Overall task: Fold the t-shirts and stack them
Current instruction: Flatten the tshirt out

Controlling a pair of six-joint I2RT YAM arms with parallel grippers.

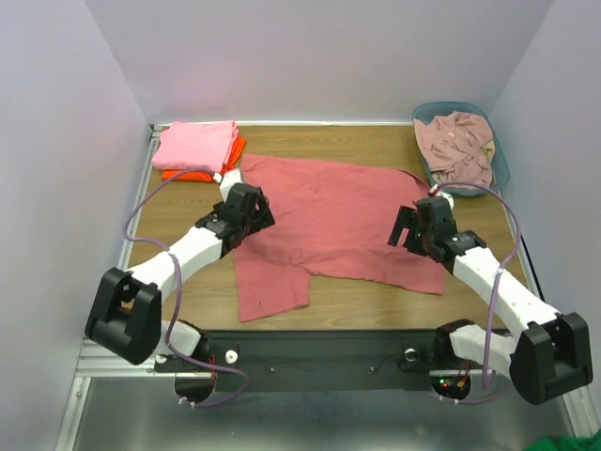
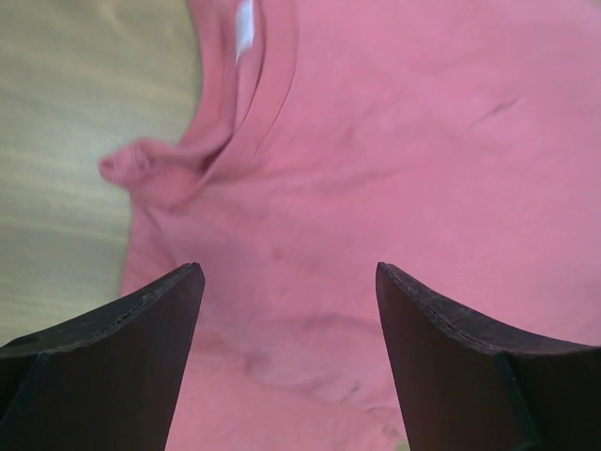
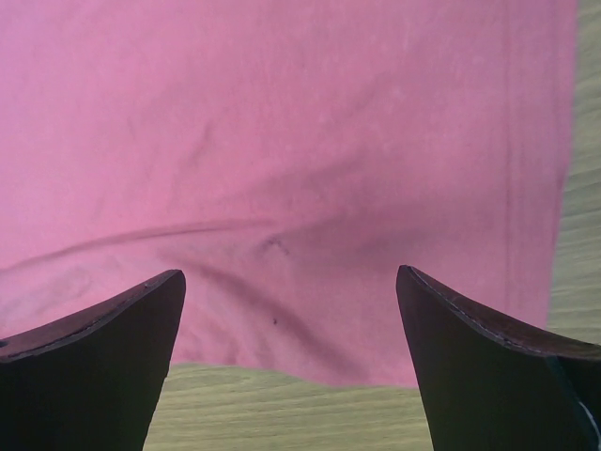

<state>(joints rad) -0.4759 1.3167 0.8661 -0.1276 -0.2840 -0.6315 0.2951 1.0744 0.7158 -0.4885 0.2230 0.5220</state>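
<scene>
The jaws of the left gripper (image 2: 286, 272) are held spread over the collar end of a dusty coral-red cloth t-shirt (image 1: 338, 216), which is laid flat on the wooden desk (image 1: 376, 299). The jaws of the right gripper (image 3: 291, 272) are likewise spread, over its hem. A folded bright pink t-shirt (image 1: 195, 146) is stacked on an orange t-shirt (image 1: 202, 174) at the far left corner. A crumpled pale dusty-pink t-shirt (image 1: 455, 141) is held in a blue-grey plastic basket (image 1: 502, 171).

coral-red tee (image 1: 338, 211); bright pink tee (image 1: 195, 146); orange tee (image 1: 186, 175); blue-grey basket (image 1: 503, 155)
</scene>
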